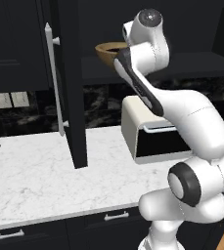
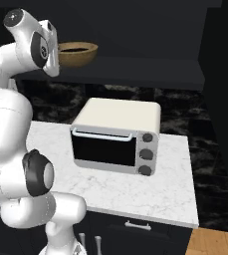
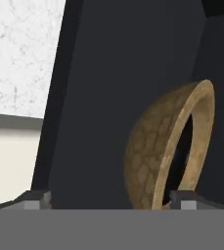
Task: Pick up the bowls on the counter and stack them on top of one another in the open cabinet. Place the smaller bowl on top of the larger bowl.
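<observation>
**Wooden bowl up at the cabinet shelf**

My arm is raised high, my hand at the level of the dark inner shelf point(image 2: 135, 69) of the black upper wall cabinet point(image 1: 15, 44). The wide, shallow tan wooden bowl point(image 2: 77, 54) sits right at my hand, on that shelf, back from its front edge; something dark lies inside it, but I cannot tell what. From my hand camera the wooden bowl appears on edge, its thick rim and scaled outer skin close in front of me. My fingers point(image 3: 108, 200) stand wide apart: one tip point(image 3: 35, 200) is well clear of the bowl, the other tip point(image 3: 187, 201) lies at its rim. Whether I grip the rim I cannot tell.

The cabinet's tall door point(image 1: 72, 83) with its long silver bar handle point(image 1: 55, 78) stands open. Below, a cream toaster oven point(image 2: 116, 134) rests on the white marble-patterned bench point(image 1: 45, 171).
</observation>
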Available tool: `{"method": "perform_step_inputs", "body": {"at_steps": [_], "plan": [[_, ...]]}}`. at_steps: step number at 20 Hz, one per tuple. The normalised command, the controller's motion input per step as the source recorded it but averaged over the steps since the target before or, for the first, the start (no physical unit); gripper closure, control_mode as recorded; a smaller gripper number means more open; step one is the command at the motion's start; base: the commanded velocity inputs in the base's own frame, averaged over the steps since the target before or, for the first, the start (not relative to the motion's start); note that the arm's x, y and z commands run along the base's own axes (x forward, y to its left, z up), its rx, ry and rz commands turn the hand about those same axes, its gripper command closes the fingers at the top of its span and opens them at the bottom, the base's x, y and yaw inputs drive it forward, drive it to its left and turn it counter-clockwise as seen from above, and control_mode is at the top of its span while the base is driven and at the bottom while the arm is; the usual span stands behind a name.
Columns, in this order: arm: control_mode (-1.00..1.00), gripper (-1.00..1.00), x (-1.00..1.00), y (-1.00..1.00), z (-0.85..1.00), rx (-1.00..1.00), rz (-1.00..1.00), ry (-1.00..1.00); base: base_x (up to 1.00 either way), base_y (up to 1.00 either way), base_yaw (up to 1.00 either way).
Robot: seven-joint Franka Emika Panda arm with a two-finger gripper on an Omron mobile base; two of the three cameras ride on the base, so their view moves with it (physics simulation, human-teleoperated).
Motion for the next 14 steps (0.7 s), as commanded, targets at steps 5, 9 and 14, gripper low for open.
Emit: {"method": "perform_step_inputs", "body": {"at_steps": [5,9,14], "plan": [[-1.0,-1.0,-1.0,0.0,-0.69,0.0,0.0,-0.04,0.0,0.0,0.0],[-1.0,-1.0,-1.0,0.0,-1.0,0.0,0.0,0.11,0.0,0.0,0.0],[-1.0,-1.0,-1.0,0.0,-1.0,0.0,0.0,0.26,0.0,0.0,0.0]]}}
